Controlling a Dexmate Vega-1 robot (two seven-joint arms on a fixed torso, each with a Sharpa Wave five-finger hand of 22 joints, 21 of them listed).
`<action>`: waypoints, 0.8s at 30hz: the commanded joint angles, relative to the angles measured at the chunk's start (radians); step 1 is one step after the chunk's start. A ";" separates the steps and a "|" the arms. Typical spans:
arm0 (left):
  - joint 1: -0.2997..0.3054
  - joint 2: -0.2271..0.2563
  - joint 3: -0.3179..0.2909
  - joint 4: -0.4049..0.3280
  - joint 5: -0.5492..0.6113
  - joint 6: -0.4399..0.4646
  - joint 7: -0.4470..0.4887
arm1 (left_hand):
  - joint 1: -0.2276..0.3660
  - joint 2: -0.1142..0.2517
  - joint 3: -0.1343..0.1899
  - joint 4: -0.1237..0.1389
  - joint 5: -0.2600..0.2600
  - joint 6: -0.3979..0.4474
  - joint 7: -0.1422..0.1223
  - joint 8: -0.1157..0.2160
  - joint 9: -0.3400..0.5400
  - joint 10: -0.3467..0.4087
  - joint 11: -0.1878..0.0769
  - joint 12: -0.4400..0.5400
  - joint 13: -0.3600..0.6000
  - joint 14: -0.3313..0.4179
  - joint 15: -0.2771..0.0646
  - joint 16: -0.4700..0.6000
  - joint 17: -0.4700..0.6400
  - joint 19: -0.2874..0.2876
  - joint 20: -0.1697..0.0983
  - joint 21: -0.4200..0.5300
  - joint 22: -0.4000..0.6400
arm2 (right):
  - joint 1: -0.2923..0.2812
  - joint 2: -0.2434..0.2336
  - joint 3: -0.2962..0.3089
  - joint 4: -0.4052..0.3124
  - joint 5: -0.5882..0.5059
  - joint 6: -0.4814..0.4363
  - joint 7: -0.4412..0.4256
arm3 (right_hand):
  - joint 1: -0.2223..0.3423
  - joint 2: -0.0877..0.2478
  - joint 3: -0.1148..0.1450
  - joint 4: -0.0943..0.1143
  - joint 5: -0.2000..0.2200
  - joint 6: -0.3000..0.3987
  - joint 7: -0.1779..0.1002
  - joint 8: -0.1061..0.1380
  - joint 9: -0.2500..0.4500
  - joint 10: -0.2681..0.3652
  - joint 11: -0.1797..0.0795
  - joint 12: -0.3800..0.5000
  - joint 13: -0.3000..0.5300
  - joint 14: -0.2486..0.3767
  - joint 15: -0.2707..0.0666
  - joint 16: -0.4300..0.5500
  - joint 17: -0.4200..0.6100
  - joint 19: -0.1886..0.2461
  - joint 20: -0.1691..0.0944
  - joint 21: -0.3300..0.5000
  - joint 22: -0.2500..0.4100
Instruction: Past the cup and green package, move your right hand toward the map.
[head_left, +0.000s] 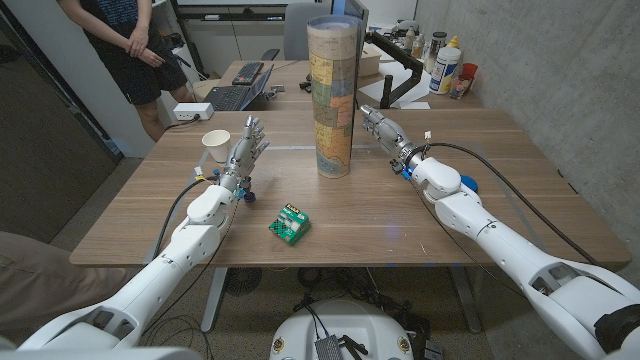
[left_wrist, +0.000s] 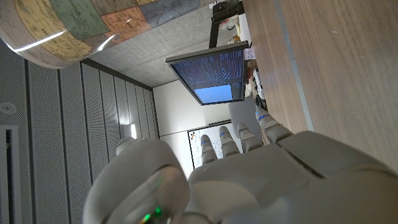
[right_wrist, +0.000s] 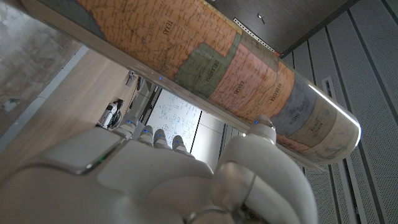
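The map (head_left: 333, 95) is a rolled sheet in a clear tube, standing upright at the table's middle. My right hand (head_left: 383, 128) is just to the right of the tube, fingers stretched out and holding nothing; whether it touches the tube I cannot tell. In the right wrist view the map (right_wrist: 249, 68) runs close past the right hand (right_wrist: 174, 180). A white cup (head_left: 216, 147) stands at the far left, and my left hand (head_left: 245, 155) is raised beside it with fingers spread. The green package (head_left: 290, 224) lies near the front edge. The left wrist view has the left hand (left_wrist: 217, 180) and the map (left_wrist: 56, 25).
A person (head_left: 120, 50) stands behind the table's far left corner. A second table behind holds a laptop (head_left: 232, 95), a keyboard (head_left: 247, 72), a black monitor arm (head_left: 400, 60) and bottles (head_left: 447, 65). A blue object (head_left: 470, 185) lies by my right forearm.
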 joint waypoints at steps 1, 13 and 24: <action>0.001 -0.004 -0.003 0.009 -0.006 -0.009 -0.006 | 0.005 -0.002 0.002 -0.001 0.010 0.009 -0.003 0.005 0.002 -0.002 0.002 0.007 0.002 -0.008 -0.011 0.003 0.002 -0.001 -0.005 0.001 0.003 | 0.003 0.022 -0.004 0.021 0.024 -0.001 0.015 | -0.037 0.012 -0.017 0.020 0.000 -0.139 -0.007 0.010 0.006 -0.113 -0.011 0.009 0.006 -0.143 -0.004 0.009 0.005 -0.006 -0.001 0.002 0.002; 0.006 0.001 -0.009 0.010 -0.011 -0.011 -0.009 | 0.006 -0.003 0.003 -0.002 0.010 0.009 -0.003 0.004 0.002 -0.003 0.003 0.007 0.002 -0.008 -0.011 0.003 0.002 -0.001 -0.004 0.001 0.003 | 0.006 0.044 -0.008 0.037 0.039 0.002 0.028 | -0.121 0.048 -0.037 0.076 -0.018 -0.116 -0.026 0.015 0.006 -0.097 -0.035 0.017 0.005 -0.130 -0.021 0.013 0.007 -0.004 -0.010 0.007 0.003; 0.012 0.002 -0.014 0.010 -0.015 -0.017 -0.010 | 0.006 -0.003 0.003 -0.002 0.010 0.009 -0.003 0.004 0.002 -0.003 0.003 0.007 0.002 -0.009 -0.011 0.003 0.002 -0.002 -0.004 0.001 0.003 | 0.013 0.046 -0.015 0.029 0.034 -0.008 0.031 | -0.151 0.059 -0.045 0.095 -0.026 -0.112 -0.030 0.014 0.006 -0.097 -0.040 0.017 0.005 -0.130 -0.025 0.013 0.007 -0.002 -0.012 0.008 0.003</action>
